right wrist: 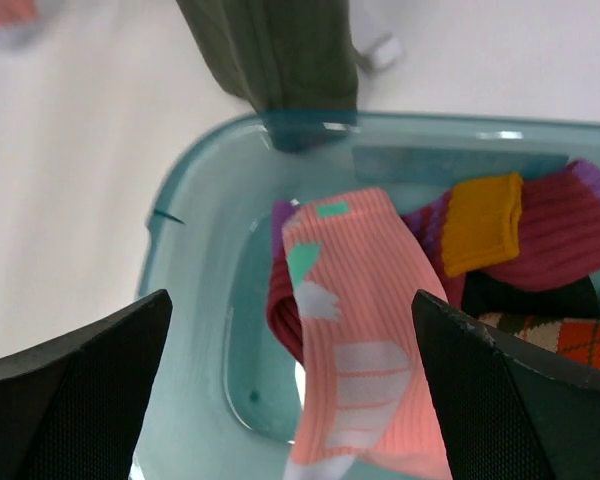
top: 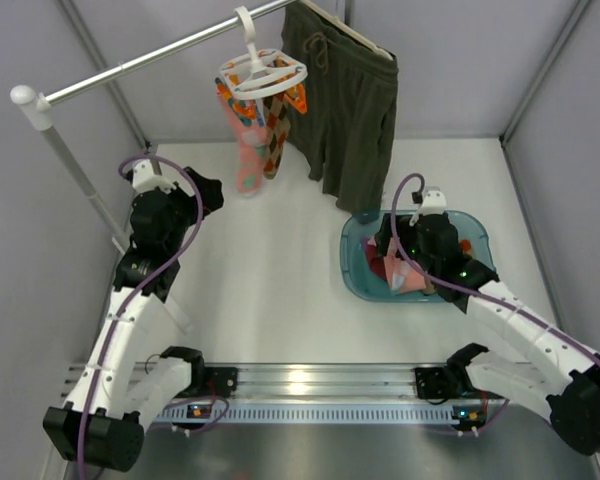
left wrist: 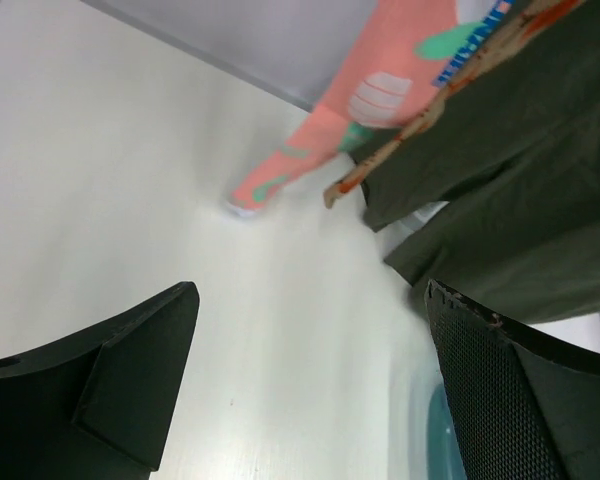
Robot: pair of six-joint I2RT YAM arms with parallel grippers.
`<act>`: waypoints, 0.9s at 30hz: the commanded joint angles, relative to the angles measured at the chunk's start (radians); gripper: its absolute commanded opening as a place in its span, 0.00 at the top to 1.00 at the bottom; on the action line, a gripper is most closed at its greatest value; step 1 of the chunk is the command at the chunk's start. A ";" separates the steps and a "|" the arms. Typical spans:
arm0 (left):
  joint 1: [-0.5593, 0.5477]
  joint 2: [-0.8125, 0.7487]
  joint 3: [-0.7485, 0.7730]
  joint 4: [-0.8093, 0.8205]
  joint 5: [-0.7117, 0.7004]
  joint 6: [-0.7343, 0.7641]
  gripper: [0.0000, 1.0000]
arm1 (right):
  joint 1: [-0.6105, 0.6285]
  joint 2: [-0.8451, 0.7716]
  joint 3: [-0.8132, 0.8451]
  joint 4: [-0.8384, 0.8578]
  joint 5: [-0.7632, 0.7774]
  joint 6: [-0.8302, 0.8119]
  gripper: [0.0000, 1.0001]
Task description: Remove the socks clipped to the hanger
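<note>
The white ring hanger [top: 263, 75] hangs by its hook from the metal rail. A pink sock [top: 248, 150] and a brown-orange diamond sock [top: 274, 140] are still clipped to it. They also show in the left wrist view, pink [left wrist: 350, 120] and diamond [left wrist: 420, 125]. My left gripper [top: 208, 192] is open and empty, to the left of them [left wrist: 310, 380]. My right gripper [top: 395, 250] is open over the teal basin [right wrist: 190, 200]. Below its jaws [right wrist: 292, 390] lies a second pink sock [right wrist: 365, 340]. Maroon [right wrist: 560, 225], black [right wrist: 525, 295] and diamond [right wrist: 570, 340] socks lie beside it.
Large olive shorts [top: 345, 110] hang on a slim hanger right of the ring hanger, their hem reaching the basin's far rim [right wrist: 280, 60]. The rail's upright post [top: 75, 175] stands at the left. Grey walls close in the white table [top: 270, 270].
</note>
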 commanded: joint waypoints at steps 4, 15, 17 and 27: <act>0.004 0.055 -0.008 0.097 0.010 0.119 0.01 | 0.001 -0.081 0.055 0.216 -0.322 -0.020 0.01; 0.065 0.529 0.056 0.789 0.293 0.280 0.02 | 0.009 -0.075 -0.022 0.540 -0.926 0.023 0.01; 0.078 0.591 0.088 0.838 0.316 0.287 0.02 | 0.016 -0.090 -0.033 0.550 -0.933 0.029 0.01; 0.116 0.915 0.334 0.998 0.530 0.275 0.14 | 0.076 -0.052 -0.030 0.628 -0.976 0.032 0.00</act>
